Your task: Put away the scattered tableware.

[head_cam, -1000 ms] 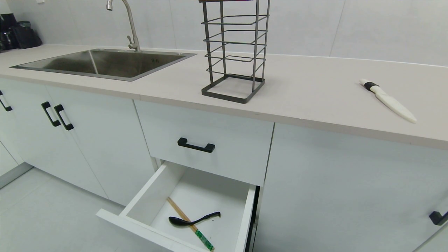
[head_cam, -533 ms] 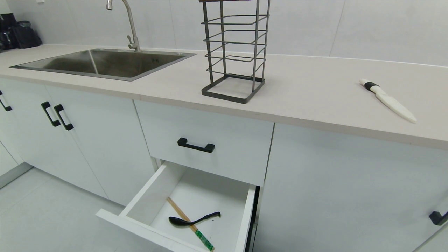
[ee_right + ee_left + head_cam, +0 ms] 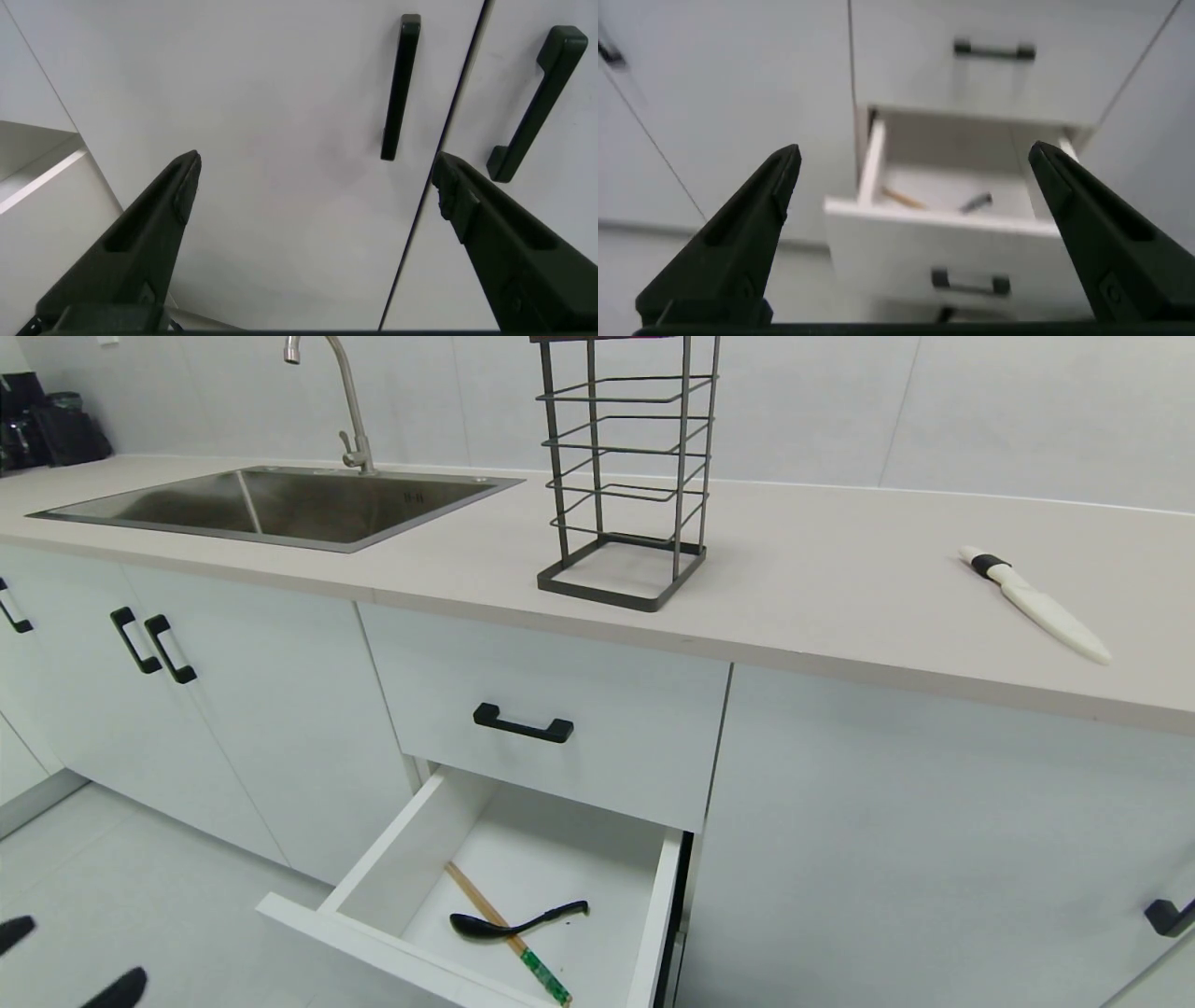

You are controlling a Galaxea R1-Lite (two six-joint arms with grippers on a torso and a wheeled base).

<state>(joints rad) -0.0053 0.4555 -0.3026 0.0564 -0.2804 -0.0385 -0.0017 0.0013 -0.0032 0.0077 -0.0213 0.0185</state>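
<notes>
One white knife (image 3: 1034, 605) lies at countertop's (image 3: 822, 579) right end, axis back-left to front-right, prob. nearer right gripper (image 3: 318, 163) than left gripper (image 3: 915, 154); both spread wide, empty.

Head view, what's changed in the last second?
The left end effector has come up into the lower-left corner, fingers apart, holding nothing. Nothing else moved: the white knife lies on the countertop, and the black spoon and chopsticks lie in the open drawer.
</notes>
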